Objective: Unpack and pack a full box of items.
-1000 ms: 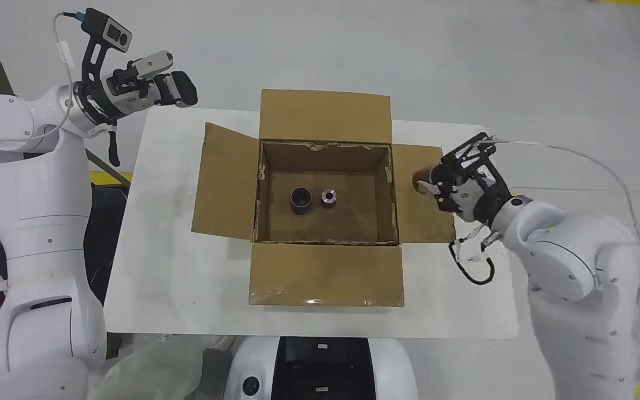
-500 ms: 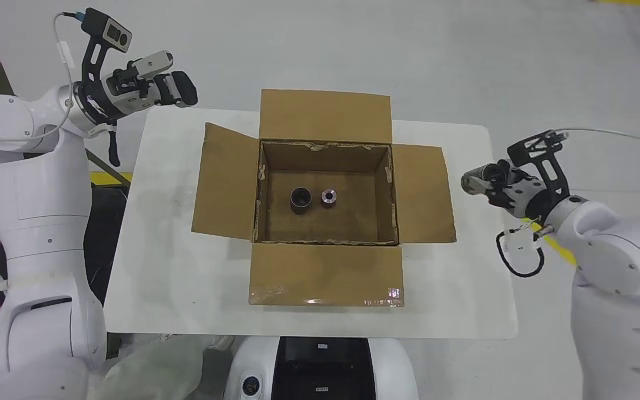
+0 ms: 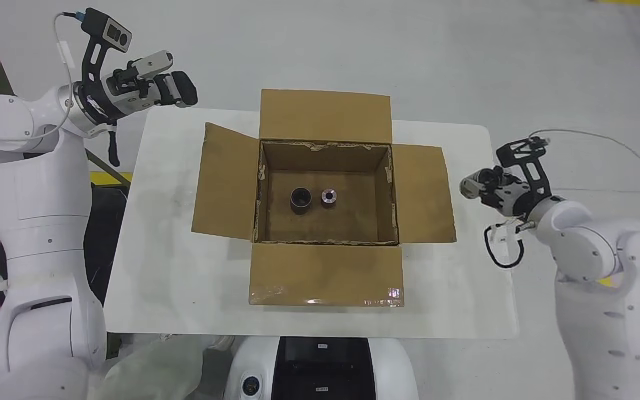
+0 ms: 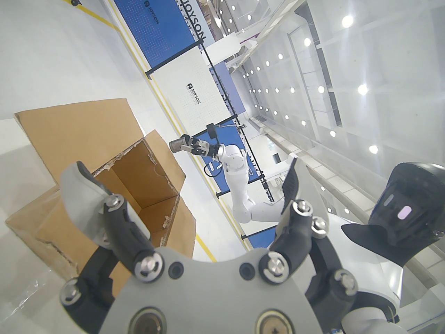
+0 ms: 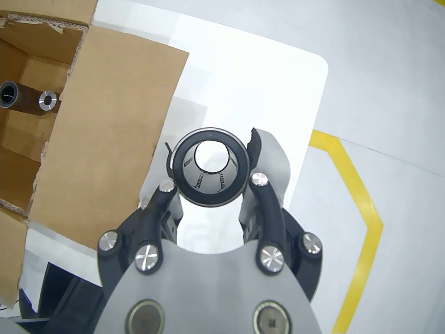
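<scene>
Left to right. The left hand (image 3: 178,88) is raised outside the far corner of the table (image 3: 180,290), fingers spread wide and holding nothing. The box (image 3: 325,275) lies well apart from it, toward the robot's midline and lower. Inside the box, a dark cylinder (image 3: 301,198) and a silver-capped cylinder (image 3: 328,197) stand side by side on the floor.

The right hand (image 3: 478,186) is clamped on a hollow metal sleeve (image 5: 205,184), one finger on each side of its outside. It hovers just outside the box's side flap (image 3: 425,195).

The step in hand appears to be unpacking: the sleeve is out and awaits placement. Done well, the hand descends over the bare table beneath it, seats the sleeve on an end face so that it cannot roll, and opens only at contact.

Open room is a narrow strip, with the flap's edge just inward of the hand and the table's rim just outward. The descent should stay between the two.
</scene>
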{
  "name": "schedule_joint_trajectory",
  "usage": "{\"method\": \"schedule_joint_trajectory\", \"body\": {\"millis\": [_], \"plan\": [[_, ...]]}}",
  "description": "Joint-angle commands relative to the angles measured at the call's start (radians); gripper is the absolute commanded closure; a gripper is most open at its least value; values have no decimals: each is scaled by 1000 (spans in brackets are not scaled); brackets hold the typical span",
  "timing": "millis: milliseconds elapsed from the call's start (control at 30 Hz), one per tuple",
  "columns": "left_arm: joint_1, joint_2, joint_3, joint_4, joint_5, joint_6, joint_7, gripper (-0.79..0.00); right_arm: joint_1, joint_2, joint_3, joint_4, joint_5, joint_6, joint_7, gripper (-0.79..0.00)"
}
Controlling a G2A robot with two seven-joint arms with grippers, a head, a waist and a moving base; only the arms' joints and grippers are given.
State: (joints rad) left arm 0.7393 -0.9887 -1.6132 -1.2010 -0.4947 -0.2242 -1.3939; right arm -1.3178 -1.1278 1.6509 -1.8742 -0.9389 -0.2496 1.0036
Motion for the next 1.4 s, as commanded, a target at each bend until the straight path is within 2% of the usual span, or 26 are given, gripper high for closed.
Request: {"method": "schedule_joint_trajectory", "body": {"millis": [0, 567, 667, 1100, 1367], "plan": [[0, 0, 0, 0, 0, 0, 0, -785, 3, 0, -7, 13, 5, 10, -12, 0], [0, 0, 0, 0, 0, 0, 0, -785, 3, 0, -7, 13, 5, 10, -12, 0], [0, 0, 0, 0, 0, 0, 0, -785, -10, 1, -12, 31, 6, 22, -47, 0], [0, 0, 0, 0, 0, 0, 0, -785, 29, 3, -49, 208, -13, 107, -83, 0], [0, 0, 0, 0, 0, 0, 0, -785, 51, -1, -78, 348, -42, 168, -169, 0]]}}
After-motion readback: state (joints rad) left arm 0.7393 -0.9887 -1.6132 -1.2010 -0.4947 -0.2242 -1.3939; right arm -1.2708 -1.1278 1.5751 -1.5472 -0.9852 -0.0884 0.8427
